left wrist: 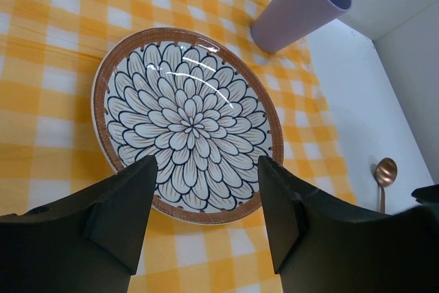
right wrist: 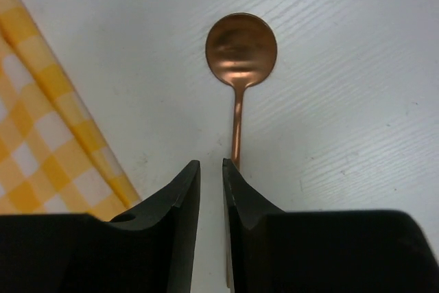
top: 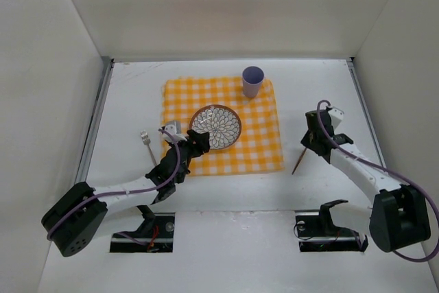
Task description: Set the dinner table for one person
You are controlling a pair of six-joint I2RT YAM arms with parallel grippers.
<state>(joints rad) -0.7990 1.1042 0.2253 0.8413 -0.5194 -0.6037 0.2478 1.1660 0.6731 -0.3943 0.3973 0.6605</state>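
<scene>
On the white dinner table (top: 130,94) lies a yellow-and-white checked cloth (top: 260,135). It carries a flower-patterned plate (top: 215,127) (left wrist: 188,125) and a lilac cup (top: 252,81) (left wrist: 302,8). My left gripper (top: 200,141) (left wrist: 208,169) hangs open over the plate's near rim, holding nothing. A copper spoon (top: 298,164) (right wrist: 241,49) lies on the table right of the cloth. My right gripper (top: 307,146) (right wrist: 211,162) is low over its handle, jaws a narrow gap apart. The handle runs under the right finger (right wrist: 247,197). A fork (top: 146,141) lies left of the cloth.
White walls enclose the table on three sides, with metal rails (top: 96,121) along the left and right edges. Two dark slots (top: 143,232) sit by the arm bases at the near edge. The spoon also shows in the left wrist view, past the cloth's right edge (left wrist: 384,173).
</scene>
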